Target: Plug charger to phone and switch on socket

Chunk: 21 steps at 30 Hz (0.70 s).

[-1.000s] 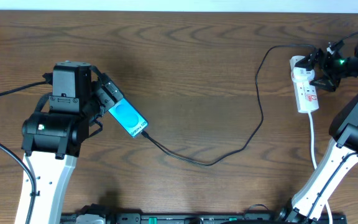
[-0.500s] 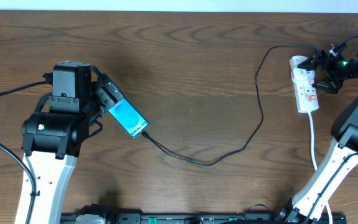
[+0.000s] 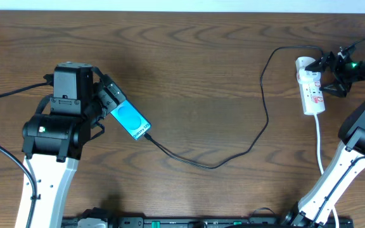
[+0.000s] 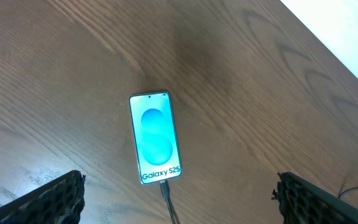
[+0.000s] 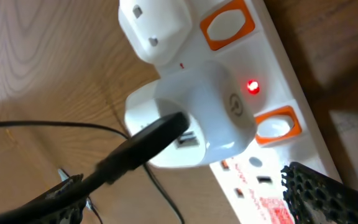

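The phone (image 3: 132, 120) lies flat on the wooden table, its cyan screen (image 4: 155, 137) lit and reading "Galaxy S25". The charger's thin black cable (image 3: 266, 107) has its tip in the phone's bottom edge (image 4: 164, 186). It loops right to a white adapter (image 5: 197, 118) seated in the socket (image 3: 310, 88), a white power strip. On the strip (image 5: 303, 146) a red light (image 5: 252, 86) glows beside an orange switch (image 5: 277, 124). My left gripper (image 3: 108, 106) hangs open above the phone's upper end, holding nothing. My right gripper (image 3: 329, 75) is open just right of the socket, its fingers (image 5: 319, 193) straddling the strip without gripping.
A second white plug (image 5: 154, 28) sits in the strip beside another orange switch (image 5: 229, 25). The strip's white cord (image 3: 318, 142) runs down toward my right arm's base. The table's far edge (image 3: 182, 9) meets a white wall.
My right gripper has drifted slightly to the right, away from the socket. The left arm, phone and cable have not moved.
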### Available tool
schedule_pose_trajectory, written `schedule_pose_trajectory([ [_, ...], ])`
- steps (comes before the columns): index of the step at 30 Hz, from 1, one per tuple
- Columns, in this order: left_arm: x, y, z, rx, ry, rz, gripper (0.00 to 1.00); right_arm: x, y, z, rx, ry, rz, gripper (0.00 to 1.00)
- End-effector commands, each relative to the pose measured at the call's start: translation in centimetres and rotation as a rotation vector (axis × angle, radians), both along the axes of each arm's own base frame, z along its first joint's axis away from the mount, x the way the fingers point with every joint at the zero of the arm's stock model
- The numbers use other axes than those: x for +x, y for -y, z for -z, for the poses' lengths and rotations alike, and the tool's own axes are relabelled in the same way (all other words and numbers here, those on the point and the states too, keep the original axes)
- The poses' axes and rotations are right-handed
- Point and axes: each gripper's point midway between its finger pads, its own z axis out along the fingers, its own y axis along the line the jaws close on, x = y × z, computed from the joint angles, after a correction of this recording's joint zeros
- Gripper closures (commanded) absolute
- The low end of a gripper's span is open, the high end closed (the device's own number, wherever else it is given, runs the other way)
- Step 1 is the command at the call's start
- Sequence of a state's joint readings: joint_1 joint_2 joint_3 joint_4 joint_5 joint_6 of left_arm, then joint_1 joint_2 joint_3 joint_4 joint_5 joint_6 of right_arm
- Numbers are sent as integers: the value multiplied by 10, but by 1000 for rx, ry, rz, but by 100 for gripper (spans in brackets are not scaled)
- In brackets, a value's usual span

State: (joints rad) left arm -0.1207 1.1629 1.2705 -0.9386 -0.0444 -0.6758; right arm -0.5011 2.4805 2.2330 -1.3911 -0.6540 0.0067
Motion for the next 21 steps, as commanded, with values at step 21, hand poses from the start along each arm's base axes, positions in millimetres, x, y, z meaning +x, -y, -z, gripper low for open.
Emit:
schedule_pose_trajectory([
  [21, 1, -3, -12, 21, 32, -2, 2, -12, 21, -177, -278, 258, -3, 1],
])
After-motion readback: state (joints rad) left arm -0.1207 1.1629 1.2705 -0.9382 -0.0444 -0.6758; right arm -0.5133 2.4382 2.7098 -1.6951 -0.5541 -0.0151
